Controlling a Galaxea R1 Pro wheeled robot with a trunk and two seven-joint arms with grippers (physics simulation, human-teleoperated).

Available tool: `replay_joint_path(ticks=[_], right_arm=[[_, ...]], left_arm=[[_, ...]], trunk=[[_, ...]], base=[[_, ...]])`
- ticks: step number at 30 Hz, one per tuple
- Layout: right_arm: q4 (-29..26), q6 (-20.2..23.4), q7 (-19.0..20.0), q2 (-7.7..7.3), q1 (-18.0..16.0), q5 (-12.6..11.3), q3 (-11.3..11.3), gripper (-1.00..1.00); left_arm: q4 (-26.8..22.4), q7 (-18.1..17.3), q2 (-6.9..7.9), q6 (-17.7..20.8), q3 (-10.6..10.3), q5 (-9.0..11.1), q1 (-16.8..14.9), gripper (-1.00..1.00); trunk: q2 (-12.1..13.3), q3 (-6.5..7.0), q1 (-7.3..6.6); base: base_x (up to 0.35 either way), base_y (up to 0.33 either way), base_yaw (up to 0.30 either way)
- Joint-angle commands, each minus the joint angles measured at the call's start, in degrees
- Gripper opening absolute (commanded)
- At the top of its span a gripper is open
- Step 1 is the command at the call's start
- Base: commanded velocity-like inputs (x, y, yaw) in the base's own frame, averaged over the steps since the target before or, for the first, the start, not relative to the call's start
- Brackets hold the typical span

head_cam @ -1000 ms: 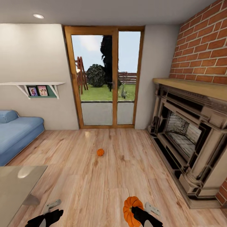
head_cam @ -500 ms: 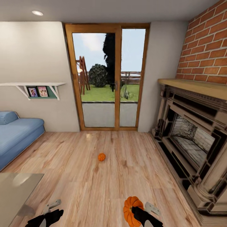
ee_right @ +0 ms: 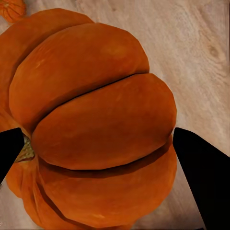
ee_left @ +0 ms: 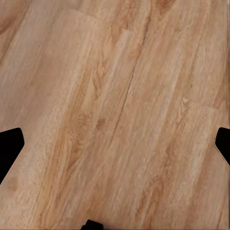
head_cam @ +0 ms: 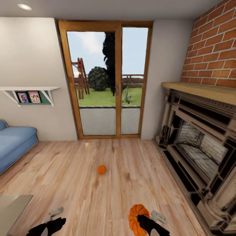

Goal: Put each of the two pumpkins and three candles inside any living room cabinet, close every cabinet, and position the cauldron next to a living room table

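My right gripper is shut on an orange ribbed pumpkin, held low over the wooden floor. In the right wrist view this pumpkin sits between both dark fingers. A second small pumpkin lies on the floor ahead, in front of the glass door; it also shows at the right wrist picture's corner. My left gripper is open and holds nothing, with bare floor between its fingertips. A corner of the glass-topped table shows beside the left arm. Candles, cabinet and cauldron are out of view.
A dark fireplace under a brick wall lines the right side. A blue sofa stands at the left below a white wall shelf. The wood-framed glass door closes the far wall.
The camera has moved forward and swung: the floor pumpkin sits lower, the sofa and table have slid toward the left edge. Both grippers keep their pose; the right still holds its pumpkin.
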Motion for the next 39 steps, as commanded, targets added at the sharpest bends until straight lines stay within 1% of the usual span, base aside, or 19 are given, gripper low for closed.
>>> replay_joint_path(ticks=[1,22,26,28,29,30,31,32,33,34,36,38,39], right_arm=[[0.0,0.0,-0.3,0.0,0.0,0.1,0.0,-1.0],[0.0,-0.2,-0.3,-0.06,0.0,0.0,-0.1,-1.0],[-0.4,0.1,-0.3,-0.2,0.0,0.0,-0.4,-1.0],[-0.7,1.0,-0.4,-0.19,-0.3,-0.2,-0.6,-1.0],[-1.0,2.4,-0.5,-0.16,-0.7,-0.3,-0.6,-1.0],[-1.7,4.9,-0.6,-0.16,-1.6,-0.3,-0.7,-1.0],[-2.5,8.3,-0.7,-0.26,-3.2,-0.4,-0.8,-1.0],[-3.1,12.0,-0.7,-0.38,-5.0,-0.5,-1.3,-1.0],[-3.5,15.4,-0.7,-0.5,-6.8,-0.6,-2.4,-1.0],[-3.8,18.2,-0.8,-0.58,-8.4,-0.7,-4.2,-1.0],[-4.2,22.4,-0.8,-0.7,-11.0,-0.8,-8.9,-1.0],[-4.4,26.7,-0.8,-0.74,-13.2,-0.9,-13.3,-1.0],[-4.5,29.2,-0.8,-0.74,-14.4,-0.9,-15.0,-1.0]], left_arm=[[0.0,0.0,0.01,0.0,0.0,0.0,0.0,1.0],[0.0,0.0,0.02,0.0,0.0,0.1,0.0,1.0],[0.0,-0.1,0.15,0.4,0.1,0.5,0.0,1.0],[0.0,-0.3,0.28,0.7,0.2,0.6,-0.1,1.0],[0.0,-0.4,0.34,0.9,0.2,0.6,-0.1,1.0],[-0.2,-0.5,0.41,1.5,0.2,0.6,-0.2,1.0],[-0.4,-0.5,0.43,2.9,0.2,0.6,-0.5,1.0],[-0.7,-0.5,0.46,4.9,0.2,0.6,-1.0,1.0],[-1.3,-0.5,0.5,7.2,0.2,0.6,-1.7,1.0],[-2.1,-0.5,0.52,9.4,0.1,0.5,-2.7,1.0],[-4.0,-0.5,0.58,13.0,0.1,0.5,-4.4,1.0],[-5.5,-0.5,0.62,14.9,0.1,0.5,-5.6,1.0],[-5.9,-0.5,0.63,15.3,0.0,0.4,-6.2,1.0]], trunk=[[0.0,0.0,0.0],[0.0,0.0,0.0],[0.0,0.0,0.0],[0.0,0.0,0.0],[0.0,0.0,0.0],[0.0,0.0,0.0],[0.0,0.0,0.0],[0.0,0.0,0.0],[0.0,0.0,0.0],[0.0,0.0,0.0],[0.0,0.0,0.0],[0.0,0.0,0.0],[0.0,0.0,0.0]], base=[[0.33,0.0,-0.129],[0.33,0.0,-0.01],[0.33,0.0,0.0],[0.33,0.0,0.0],[0.33,0.0,0.0],[0.33,0.0,0.0],[0.331,0.0,0.0],[0.331,0.0,0.0],[0.331,0.0,0.0],[0.331,0.0,0.0],[0.331,0.0,0.0],[0.331,0.0,0.0],[0.331,0.0,0.0]])
